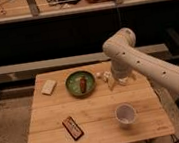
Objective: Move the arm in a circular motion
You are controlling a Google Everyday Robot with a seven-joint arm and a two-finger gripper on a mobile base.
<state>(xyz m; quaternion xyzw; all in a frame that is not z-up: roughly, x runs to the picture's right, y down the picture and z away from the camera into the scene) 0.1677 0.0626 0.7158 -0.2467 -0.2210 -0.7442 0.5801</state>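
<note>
The thick cream-white arm (153, 71) comes in from the lower right, rises to a rounded elbow (121, 42) and bends down over the back right of the wooden table (90, 121). Small dark dots run along its side. The gripper (110, 79) hangs at the arm's end well above the table top, right of the green plate (72, 83).
The green plate holds a reddish-brown item (83, 83). A pale sponge-like block (48, 86) lies at the back left. A dark snack bar (72, 127) lies at the front. A white cup (125, 114) stands front right. A dark shelf unit (76, 27) runs behind the table.
</note>
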